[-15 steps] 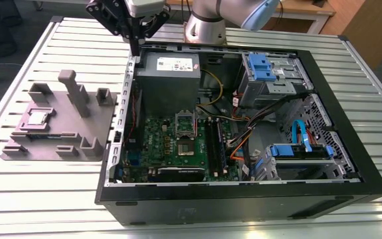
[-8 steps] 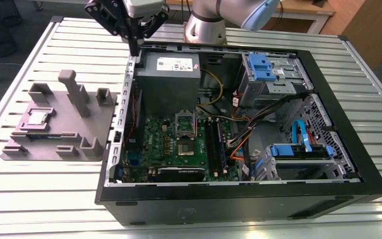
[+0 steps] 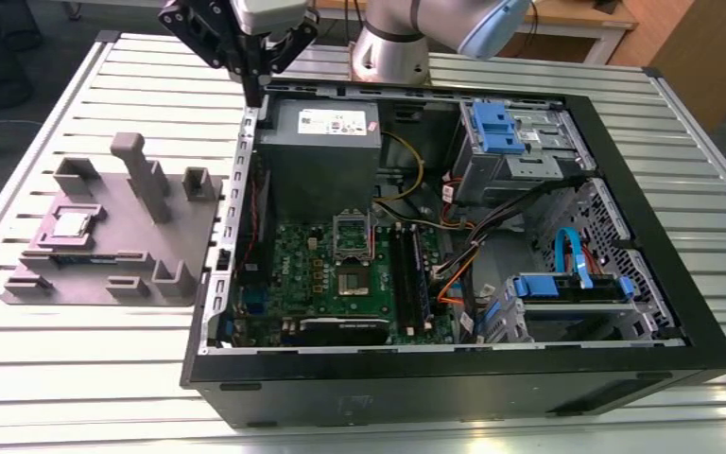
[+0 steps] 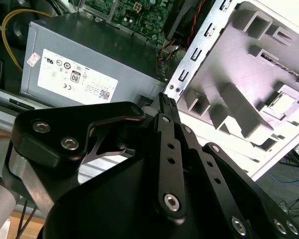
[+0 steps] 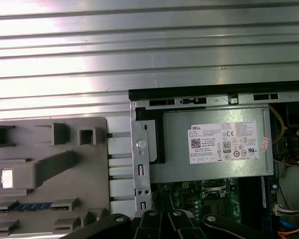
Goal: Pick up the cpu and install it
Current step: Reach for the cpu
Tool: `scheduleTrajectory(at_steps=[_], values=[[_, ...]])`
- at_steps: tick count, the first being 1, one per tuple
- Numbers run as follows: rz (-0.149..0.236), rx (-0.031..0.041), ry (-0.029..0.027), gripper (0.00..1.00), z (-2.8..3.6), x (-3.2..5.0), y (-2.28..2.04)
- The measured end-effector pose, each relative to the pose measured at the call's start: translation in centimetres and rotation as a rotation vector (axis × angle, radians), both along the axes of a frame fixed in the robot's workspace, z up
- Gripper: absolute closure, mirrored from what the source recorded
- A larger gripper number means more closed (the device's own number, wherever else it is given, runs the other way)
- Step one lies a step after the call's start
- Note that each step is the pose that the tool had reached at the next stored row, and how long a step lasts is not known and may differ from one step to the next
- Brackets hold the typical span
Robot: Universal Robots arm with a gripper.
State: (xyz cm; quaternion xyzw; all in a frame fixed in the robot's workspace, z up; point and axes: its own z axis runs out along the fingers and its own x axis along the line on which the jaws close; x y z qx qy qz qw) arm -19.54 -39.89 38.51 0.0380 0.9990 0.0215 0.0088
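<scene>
Claw narrow and empty; cpu [image 3: 71, 223] sits in the grey fixture [image 3: 148, 255], outside the case [image 3: 628, 161].
Gripper [image 3: 252, 98] fingers are pressed together on nothing, tips just above the case's side wall beside the power supply [image 3: 319, 142]. The cpu lies flat in a fixture pocket on the exterior view's left, well apart from the gripper. In the second wrist view the gripper's body hides much of the scene and the cpu is hard to make out. A narrow strip of slatted table [image 3: 86, 378] separates fixture and case. The socket [image 3: 352, 236] on the motherboard [image 3: 325, 284] stands just beside the memory sticks [image 3: 410, 274].
</scene>
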Motion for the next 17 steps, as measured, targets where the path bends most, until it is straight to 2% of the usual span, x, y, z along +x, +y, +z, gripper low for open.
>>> scheduleTrajectory(at_steps=[17], values=[[0.000,0.0000,0.0015,0.89,-0.12,-0.42,0.00]])
